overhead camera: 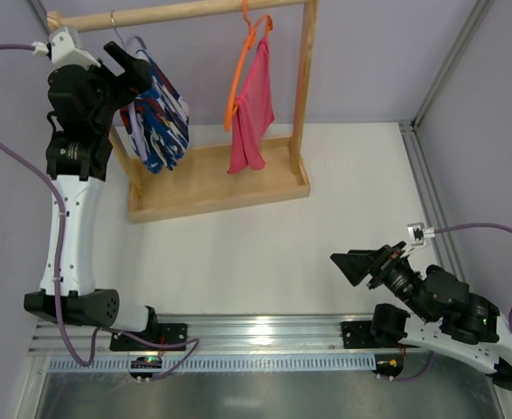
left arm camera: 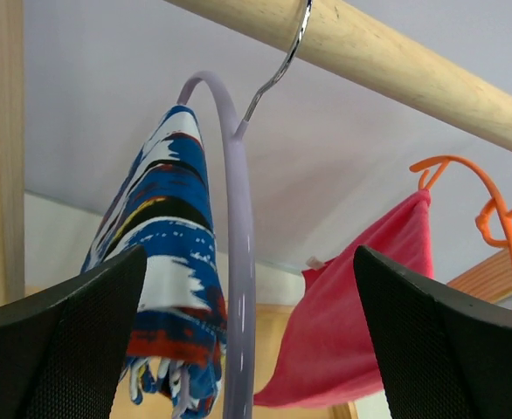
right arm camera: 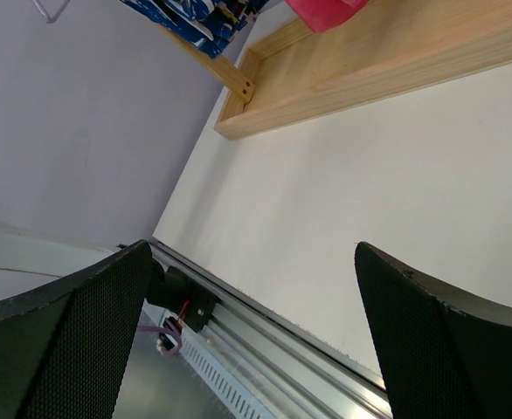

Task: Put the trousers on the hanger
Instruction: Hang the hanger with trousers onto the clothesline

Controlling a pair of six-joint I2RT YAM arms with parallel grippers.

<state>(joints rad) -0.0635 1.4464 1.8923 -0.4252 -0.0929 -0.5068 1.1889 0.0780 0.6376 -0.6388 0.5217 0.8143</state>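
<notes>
Blue-printed trousers [left arm camera: 173, 262] over lilac hanger [left arm camera: 237, 175], just ahead of left gripper [left arm camera: 249, 253]

left gripper [overhead camera: 134, 63] held high, jaws apparently spread; right gripper [overhead camera: 350, 264] low near its base, jaws apart.

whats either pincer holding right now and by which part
Nothing is held. The left pincer stands open on either side of the lilac hanger that carries the trousers, gripping neither. The right pincer is open over the table.
</notes>
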